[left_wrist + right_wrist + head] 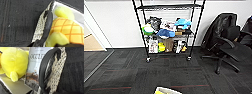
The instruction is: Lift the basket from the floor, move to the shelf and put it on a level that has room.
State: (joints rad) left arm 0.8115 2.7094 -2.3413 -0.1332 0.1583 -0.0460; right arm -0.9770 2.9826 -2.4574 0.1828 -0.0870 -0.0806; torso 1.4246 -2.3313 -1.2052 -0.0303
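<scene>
1. Head view: the basket (167,90) shows as a pale rim with a little yellow inside, at the near edge in the middle, over the dark floor (134,72). The shelf (169,30) stands far, against the white wall. Its top visible tier looks bare, while the two lower tiers are crowded with plush toys and packages. A black office chair (224,37) stands to its right.
2. Left wrist view: the basket's cream woven wall (40,26) and a dark handle loop (48,25) appear close up. Inside lies a yellow and orange plush (67,27) with a grid pattern.
3. Right wrist view: another dark handle (43,69) on the woven side. Inside, a yellow plush (13,63) sits beside a printed package (34,68) on the pale lining.
4. I cannot tell either gripper's state.
</scene>
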